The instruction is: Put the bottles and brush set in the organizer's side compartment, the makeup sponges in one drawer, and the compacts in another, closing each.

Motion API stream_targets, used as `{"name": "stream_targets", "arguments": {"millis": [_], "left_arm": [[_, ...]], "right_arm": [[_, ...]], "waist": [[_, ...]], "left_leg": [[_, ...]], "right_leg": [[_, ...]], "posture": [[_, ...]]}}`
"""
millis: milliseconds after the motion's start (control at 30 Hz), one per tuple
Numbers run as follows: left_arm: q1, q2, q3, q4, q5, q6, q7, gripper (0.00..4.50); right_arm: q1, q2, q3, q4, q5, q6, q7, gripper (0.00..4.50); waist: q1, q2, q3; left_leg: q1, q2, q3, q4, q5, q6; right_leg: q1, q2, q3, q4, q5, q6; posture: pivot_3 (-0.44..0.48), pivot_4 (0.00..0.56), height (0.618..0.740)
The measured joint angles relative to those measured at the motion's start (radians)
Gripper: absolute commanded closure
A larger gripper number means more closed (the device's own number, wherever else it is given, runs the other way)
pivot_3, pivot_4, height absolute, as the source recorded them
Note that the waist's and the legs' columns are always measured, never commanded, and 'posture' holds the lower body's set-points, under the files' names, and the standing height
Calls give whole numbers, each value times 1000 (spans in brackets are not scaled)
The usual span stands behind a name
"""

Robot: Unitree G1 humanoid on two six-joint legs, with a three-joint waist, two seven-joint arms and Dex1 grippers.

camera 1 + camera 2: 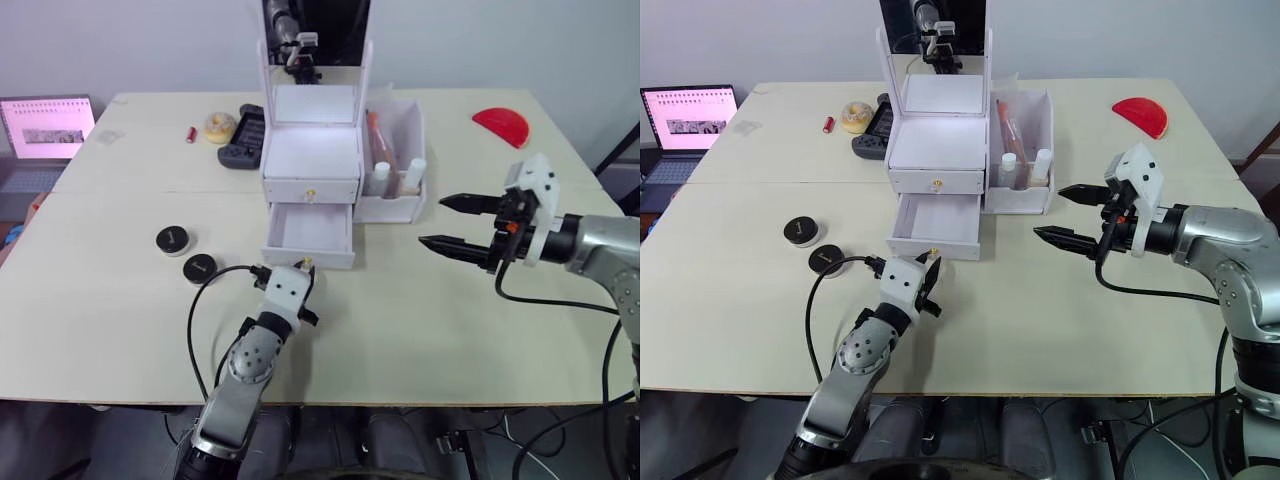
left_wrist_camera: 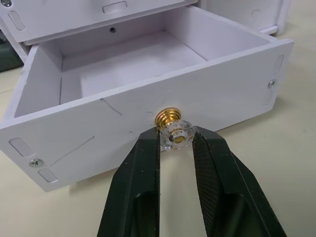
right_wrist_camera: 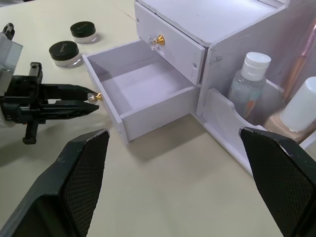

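Left tool (image 2: 176, 140) has its two black fingers closed on the small clear-and-gold knob (image 2: 174, 132) of the lower drawer (image 1: 308, 232), which stands pulled out from the white organizer (image 1: 311, 160) with nothing inside it. Its wrist camera shows the pinch up close, one finger pressed on each side of the knob, a detail the head cameras cannot make out. From above, the upper drawer (image 1: 311, 188) sits shut. The side compartment (image 1: 400, 150) on the organizer's right holds two white-capped bottles (image 3: 249, 81) and some long pinkish items leaning toward the back; whether those are brushes I can't say. The right wrist view shows the nearer bottle is clear with pale liquid, standing behind a low curved front wall.

Two black-lidded compacts (image 1: 174, 240) lie on the tabletop (image 1: 400, 330) left of the open drawer, close together but apart, neither touched.

Right tool (image 1: 455, 224) hangs in the air to the right of the organizer, fingers spread wide and holding nothing, pointing toward the side compartment.

Further back sit a yellowish round item (image 1: 220, 127), a small red stick (image 1: 191, 133) and a dark tray-like object (image 1: 245, 140) beside the organizer's left. A red half-round piece (image 1: 502, 126) lies at the far right, and an open laptop (image 1: 45, 130) rests off the left edge.
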Motion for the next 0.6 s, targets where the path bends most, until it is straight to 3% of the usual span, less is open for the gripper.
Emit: {"name": "stream_targets", "arguments": {"millis": [333,433,600], "left_arm": [[2,1,1,-8,-13,25,-12,3484],[3,7,0,-11,-17,33,-23,2605],[36,39,1,-66,-20,52,-52,109]], "right_arm": [[-3,0,6,1,-1,0,-3,0],[-3,0,6,1,0,0,-4,0],[-3,0,6,-1,0,2,-7,0]], "waist": [[0,0,0],[0,0,0],[-1,0,0]], "left_leg": [[0,0,0,0,0,0],[0,0,0,0,0,0],[0,0,0,0,0,0]], "right_leg": [[0,0,0,0,0,0],[0,0,0,0,0,0],[0,0,0,0,0,0]], "posture": [[0,150,740],[0,150,740],[0,150,740]]}}
